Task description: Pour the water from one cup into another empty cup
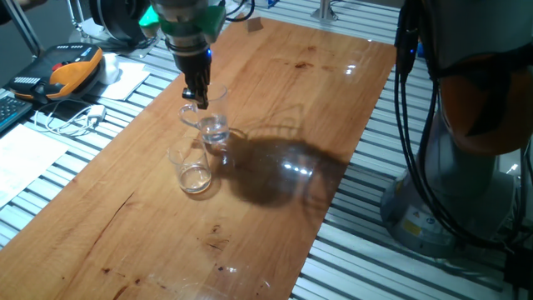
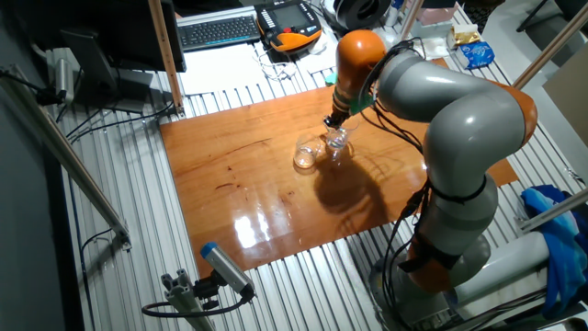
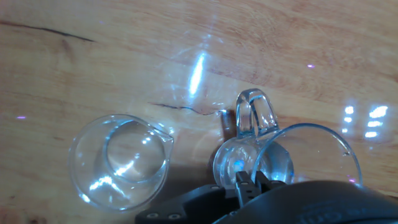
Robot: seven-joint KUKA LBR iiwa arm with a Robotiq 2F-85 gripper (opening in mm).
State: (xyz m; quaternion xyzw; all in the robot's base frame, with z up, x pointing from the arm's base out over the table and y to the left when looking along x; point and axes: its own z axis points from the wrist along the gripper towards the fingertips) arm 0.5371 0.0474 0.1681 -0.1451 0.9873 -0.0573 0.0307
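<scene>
Hand view places the handled mug (image 3: 283, 155) at lower right of frame, loop handle toward the top, and the tumbler (image 3: 120, 160) at lower left, just beside it but apart. The hand (image 3: 250, 185) shows its fingers pinched together over the mug's rim. One fixed view shows the hand (image 1: 198, 98) at the rim from above, both glasses upright, only the tumbler on the wooden counter (image 1: 275, 100), and a little water (image 1: 216, 133) in the mug. The other fixed view adds only the arm (image 2: 441, 101) reaching over.
</scene>
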